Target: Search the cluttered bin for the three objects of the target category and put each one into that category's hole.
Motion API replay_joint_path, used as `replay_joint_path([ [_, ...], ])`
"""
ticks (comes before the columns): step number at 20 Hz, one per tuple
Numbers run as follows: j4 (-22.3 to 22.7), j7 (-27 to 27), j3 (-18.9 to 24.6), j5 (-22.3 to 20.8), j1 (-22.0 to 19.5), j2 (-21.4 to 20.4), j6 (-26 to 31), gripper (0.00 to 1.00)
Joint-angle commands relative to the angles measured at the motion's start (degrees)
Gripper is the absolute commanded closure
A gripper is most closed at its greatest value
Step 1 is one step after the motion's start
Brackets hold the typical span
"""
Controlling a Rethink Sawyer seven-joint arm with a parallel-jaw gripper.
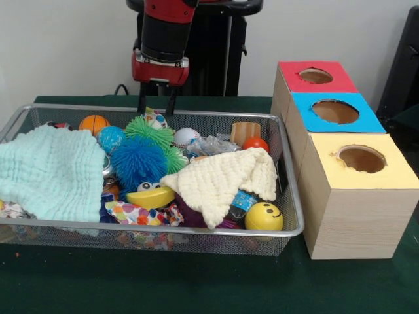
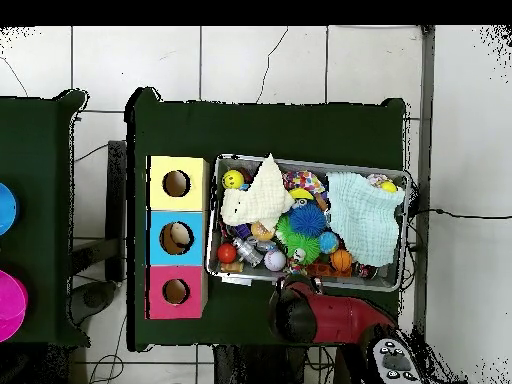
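A: How are the edges and the room to move?
B: In the front view the wire bin [image 1: 288, 196] sits on the green table [image 1: 196, 288] with its right rim just beside the wooden box – barely a gap. Bare cloth runs along the near side. Inside it is crowded: the mint cloth [image 1: 49, 173] fills the left end and the cream cloth [image 1: 219, 180] drapes the middle right.

A: Any writing to read?
B: None legible (the yellow ball [image 1: 264, 216] shows only a printed smile).

A: The fingers?
B: The gripper [image 1: 157, 103] hangs over the bin's far rim – two dark fingers [image 1: 141, 101] parted, holding nothing, tips just above a dotted fabric piece [image 1: 155, 119] at the far edge.

A: The other targets?
B: Another dotted piece [image 1: 134, 214] lies at the near rim, under the blue spiky ball [image 1: 137, 162]. The yellow-topped hole [image 1: 362, 159] is the nearest of three, at right.
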Motion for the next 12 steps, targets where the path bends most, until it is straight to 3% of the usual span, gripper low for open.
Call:
replay_joint_path([
  [1, -3.5, 7.7, -0.2, -0.9, 0.7, 4.3, -2.4, 0.0],
  [12, -3.5, 9.5, -1.7, 0.5, 1.2, 9.2, -8.0, 0.0],
])
